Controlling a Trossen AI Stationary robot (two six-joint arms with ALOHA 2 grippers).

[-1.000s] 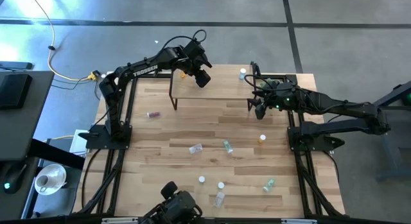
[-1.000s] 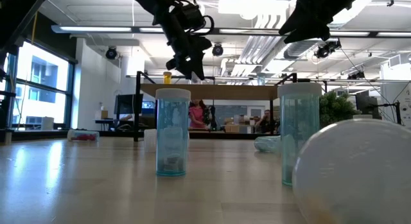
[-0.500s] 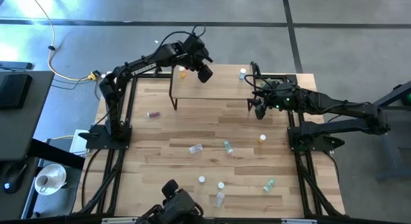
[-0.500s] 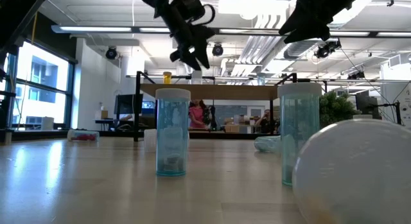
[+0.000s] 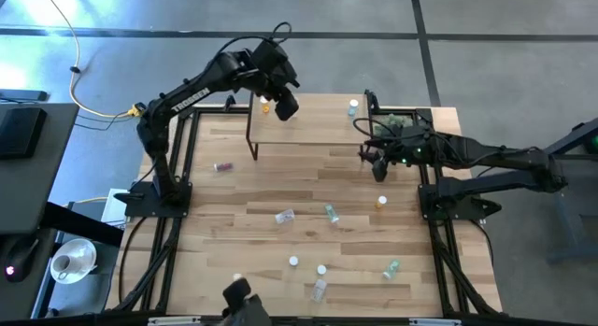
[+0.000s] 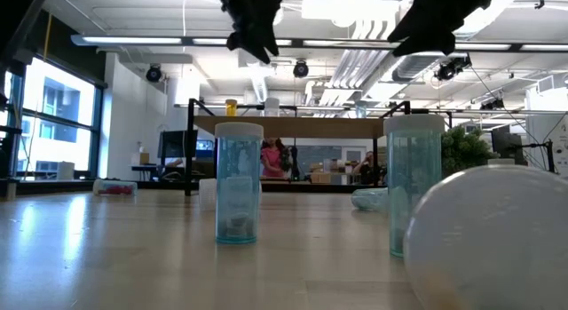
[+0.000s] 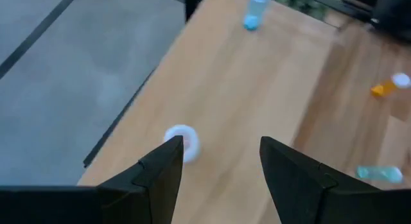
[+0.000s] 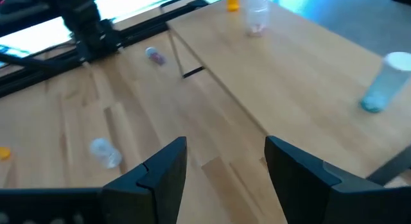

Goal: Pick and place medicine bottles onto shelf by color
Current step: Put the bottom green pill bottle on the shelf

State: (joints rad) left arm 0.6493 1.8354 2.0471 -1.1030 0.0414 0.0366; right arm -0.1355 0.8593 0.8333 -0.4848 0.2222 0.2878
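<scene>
The shelf [image 5: 313,122] stands at the table's far edge. An orange bottle [image 5: 265,104] and a pale one [image 7: 183,142] stand upright at the shelf's left end, and a blue bottle [image 5: 353,107] stands near its right end. My left gripper [image 5: 285,106] hovers open above the left end, with the pale bottle straight below its fingers and clear of them. My right gripper [image 5: 377,164] hangs open off the shelf's right end, holding nothing [image 8: 225,166]. More medicine bottles lie loose on the tabletop.
Loose on the table are a pink bottle [image 5: 223,166], a clear one [image 5: 284,216], a green one [image 5: 331,212], an orange one [image 5: 380,203] and several near the front edge [image 5: 320,279]. A spiky green plant [image 6: 461,146] stands at the back right.
My left gripper has risen from just over the shelf's left end and drawn slightly toward the table's far left. The pale bottle it covered now shows standing beside the orange one. My right gripper has shifted slightly toward the front.
</scene>
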